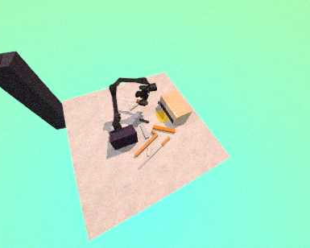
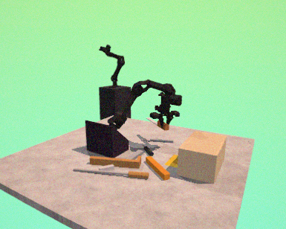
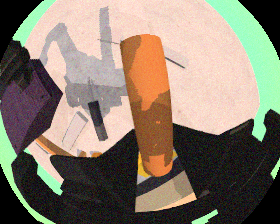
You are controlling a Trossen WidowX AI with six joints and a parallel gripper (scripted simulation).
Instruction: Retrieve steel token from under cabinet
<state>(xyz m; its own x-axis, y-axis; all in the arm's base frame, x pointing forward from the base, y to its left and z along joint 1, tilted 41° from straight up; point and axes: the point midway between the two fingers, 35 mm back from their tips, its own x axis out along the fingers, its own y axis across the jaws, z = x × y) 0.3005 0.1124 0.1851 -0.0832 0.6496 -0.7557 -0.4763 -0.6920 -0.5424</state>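
My gripper is shut on the orange handle of a tool with a thin rod, held above the table. In the exterior view the rod points left from the handle. The beige cabinet stands to the right of the gripper in the top and exterior views, with a dark band low on its front. The yellow marked area lies in front of it, partly shadowed. I cannot make out the steel token in any view.
A dark-handled tool lies between the arm's base and the cabinet. Two orange bars lie nearby. Another tool has an orange handle and long rod. A pale bar lies near the base.
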